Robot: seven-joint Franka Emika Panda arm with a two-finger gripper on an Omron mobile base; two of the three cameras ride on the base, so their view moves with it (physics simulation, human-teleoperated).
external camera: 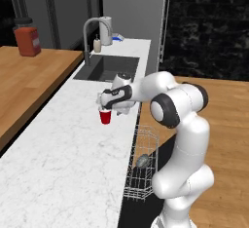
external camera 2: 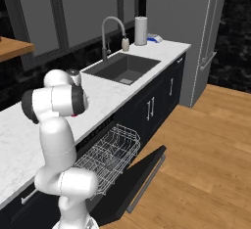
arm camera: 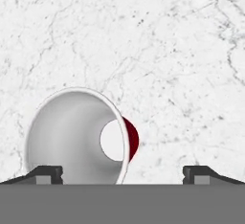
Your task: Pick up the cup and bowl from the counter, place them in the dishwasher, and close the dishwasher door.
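Nearest the base, the dishwasher door (external camera 2: 147, 174) lies folded down, a flat black panel over the wooden floor. Above it the white wire rack (external camera: 142, 166) of the dishwasher (external camera 2: 105, 159) is drawn out. One item sits in the rack: the bowl (external camera: 142, 161), small, round and dull grey, resting among the wires toward the rack's middle. Nothing else can be made out in the rack.

On the counter (external camera: 63, 159), white marble with grey veins, the cup (external camera: 105, 116) stands upright close to the right-hand edge, just beyond the rack. It is red outside, with a white rim and a white inside, tapering to a narrow base. In the hand view the cup (arm camera: 79, 137) is seen from above; its interior is bare.

The gripper (external camera: 108, 103) hangs directly over the cup, fingers spread to full width and holding nothing. One fingertip (arm camera: 45, 174) sits at the cup's rim; whether they touch cannot be told.

Farther along, the dark sink (external camera: 108, 67) is set into the counter. Its basin appears bare.
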